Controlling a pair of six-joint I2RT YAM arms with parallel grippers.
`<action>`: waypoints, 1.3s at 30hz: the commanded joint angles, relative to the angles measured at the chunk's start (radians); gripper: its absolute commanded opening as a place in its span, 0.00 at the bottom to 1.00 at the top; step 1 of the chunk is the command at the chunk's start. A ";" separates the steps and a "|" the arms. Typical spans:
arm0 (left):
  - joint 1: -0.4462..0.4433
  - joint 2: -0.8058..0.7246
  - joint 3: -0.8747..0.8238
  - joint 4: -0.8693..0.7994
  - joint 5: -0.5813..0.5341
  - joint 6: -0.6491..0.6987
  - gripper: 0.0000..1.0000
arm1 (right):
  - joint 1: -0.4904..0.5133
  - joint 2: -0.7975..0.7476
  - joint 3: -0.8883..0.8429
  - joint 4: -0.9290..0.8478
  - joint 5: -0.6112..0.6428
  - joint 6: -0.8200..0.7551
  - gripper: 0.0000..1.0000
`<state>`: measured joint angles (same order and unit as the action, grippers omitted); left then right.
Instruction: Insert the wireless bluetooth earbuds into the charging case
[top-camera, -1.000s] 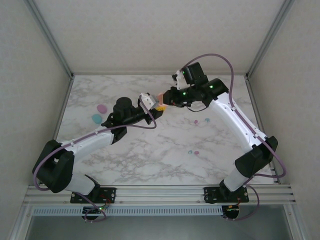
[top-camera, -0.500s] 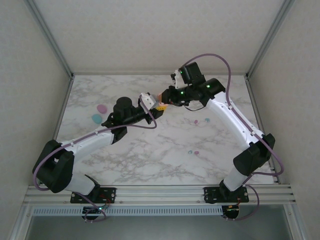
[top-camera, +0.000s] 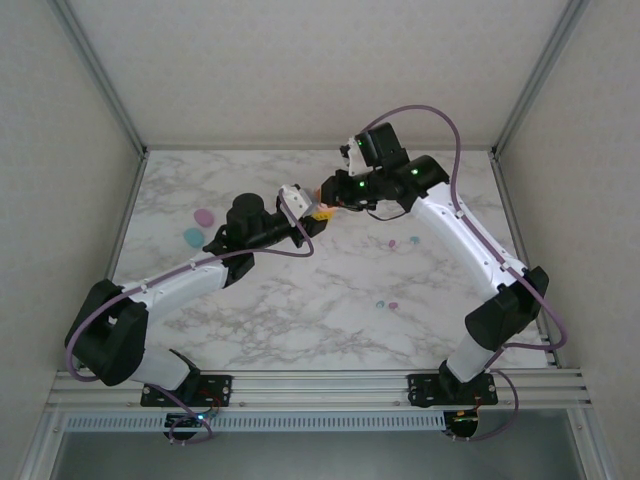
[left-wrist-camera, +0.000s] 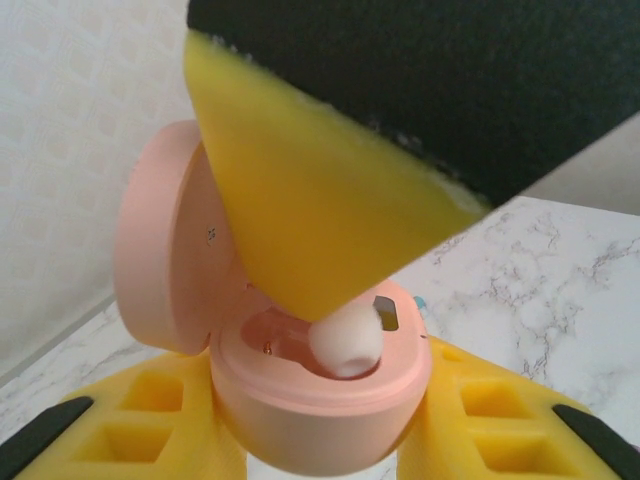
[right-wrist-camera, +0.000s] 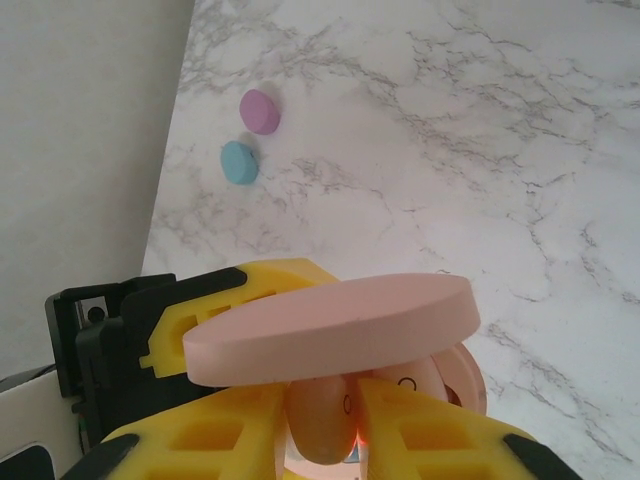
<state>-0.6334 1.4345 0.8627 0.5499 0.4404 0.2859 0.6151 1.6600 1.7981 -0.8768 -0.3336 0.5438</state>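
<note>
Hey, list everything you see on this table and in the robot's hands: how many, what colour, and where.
pink charging case: one, pink, lid open, held above the table.
pink earbud: one, pale pink, at the case's cavity.
purple case: one, purple, closed, table's far left.
teal case: one, teal, closed, beside the purple one.
loose earbuds: four, teal and purple, in two pairs right of centre.
table: one, white marble.
left hand: one, yellow fingers, shut on the pink charging case.
right hand: one, yellow fingers, gripping the pink earbud.

There is one pink case (left-wrist-camera: 320, 415), one purple case (top-camera: 204, 217), one teal case (top-camera: 193, 237), four loose earbuds (top-camera: 392, 243) and one pink earbud (right-wrist-camera: 320, 425).
</note>
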 joint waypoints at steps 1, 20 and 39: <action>-0.011 -0.006 0.038 0.053 -0.007 -0.020 0.21 | 0.015 0.015 0.032 -0.021 0.018 -0.008 0.26; -0.011 -0.012 0.032 0.064 -0.017 -0.026 0.21 | 0.018 -0.001 0.042 -0.012 -0.070 -0.018 0.29; -0.011 -0.023 0.029 0.083 0.002 -0.036 0.21 | 0.016 -0.081 0.043 -0.036 -0.073 -0.034 0.31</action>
<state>-0.6342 1.4342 0.8627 0.5880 0.4320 0.2653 0.6209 1.6268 1.8088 -0.8879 -0.3973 0.5346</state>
